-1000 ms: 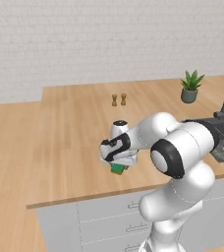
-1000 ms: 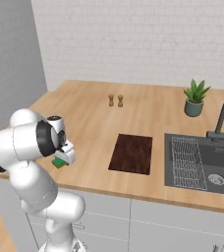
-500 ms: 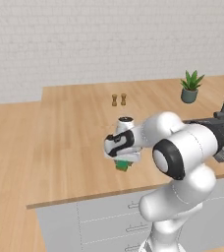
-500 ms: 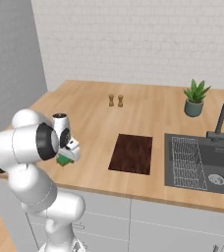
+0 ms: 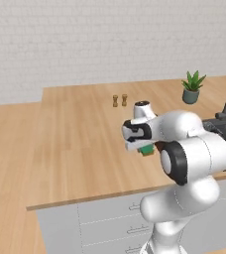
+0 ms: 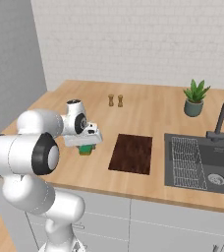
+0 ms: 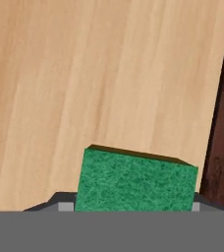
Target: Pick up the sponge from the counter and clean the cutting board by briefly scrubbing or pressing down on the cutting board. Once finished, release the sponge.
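White brick wall behind; light wood counter (image 6: 148, 106) over grey drawers. Left to right in the right base view: gripper (image 6: 87, 145) hanging above the worktop, fingers pinching the sponge (image 6: 87, 149) from both sides, green face seen from the hand view (image 7: 136, 183). The sponge looks raised off the wood, likely for carrying. Just right lies the cutting board (image 6: 131, 153), dark, flat, untouched. Two small shakers (image 6: 115, 101) stand far back; potted plant (image 6: 195, 98), then sink (image 6: 205, 162) far right. The fingertips are mostly hidden by the sponge; its yellow underside is hard to make out.
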Robot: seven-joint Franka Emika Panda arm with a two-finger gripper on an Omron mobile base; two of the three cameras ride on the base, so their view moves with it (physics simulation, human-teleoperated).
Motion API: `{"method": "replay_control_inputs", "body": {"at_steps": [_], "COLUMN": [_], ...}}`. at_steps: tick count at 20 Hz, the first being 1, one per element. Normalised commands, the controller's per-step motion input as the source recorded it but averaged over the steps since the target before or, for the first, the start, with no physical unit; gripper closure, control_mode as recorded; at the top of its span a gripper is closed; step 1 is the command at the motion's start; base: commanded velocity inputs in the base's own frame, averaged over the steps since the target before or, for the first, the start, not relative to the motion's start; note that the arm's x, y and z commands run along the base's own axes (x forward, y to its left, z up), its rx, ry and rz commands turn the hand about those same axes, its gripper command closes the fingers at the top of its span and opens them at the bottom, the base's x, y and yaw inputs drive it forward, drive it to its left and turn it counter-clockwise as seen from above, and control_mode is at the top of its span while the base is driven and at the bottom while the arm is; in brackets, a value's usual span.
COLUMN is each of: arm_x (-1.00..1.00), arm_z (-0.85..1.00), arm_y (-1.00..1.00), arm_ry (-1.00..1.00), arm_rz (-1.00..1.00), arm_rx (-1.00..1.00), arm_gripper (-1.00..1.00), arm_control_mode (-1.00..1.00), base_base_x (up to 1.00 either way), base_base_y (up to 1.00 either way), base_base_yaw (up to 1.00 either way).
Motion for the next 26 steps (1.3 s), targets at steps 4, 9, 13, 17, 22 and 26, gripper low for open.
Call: {"method": "replay_control_inputs", "body": {"at_steps": [4,9,13,17,22,26], "arm_x": [0.23,0.22,0.00,0.36,0.52,0.49], "arm_z": [0.16,0.06,0.01,0.00,0.00,0.00], "arm_y": [-0.78,-0.51,-0.03,-0.13,-0.25,-0.28], "arm_ry": [0.00,0.02,0.05,0.00,0.00,0.00], "arm_rz": [0.62,0.26,0.02,-0.01,-0.07,-0.06], "arm_rx": [-0.10,-0.02,0.06,-0.01,0.01,0.03], "arm_gripper": [1.00,1.00,1.00,1.00,1.00,1.00], "arm_control_mode": [-1.00,-1.00,-1.00,-1.00,-1.00,-1.00], "base_base_x": [0.00,0.00,0.00,0.00,0.00,0.00], "base_base_y": [0.00,0.00,0.00,0.00,0.00,0.00], "base_base_yaw": [0.00,0.00,0.00,0.00,0.00,0.00]}}
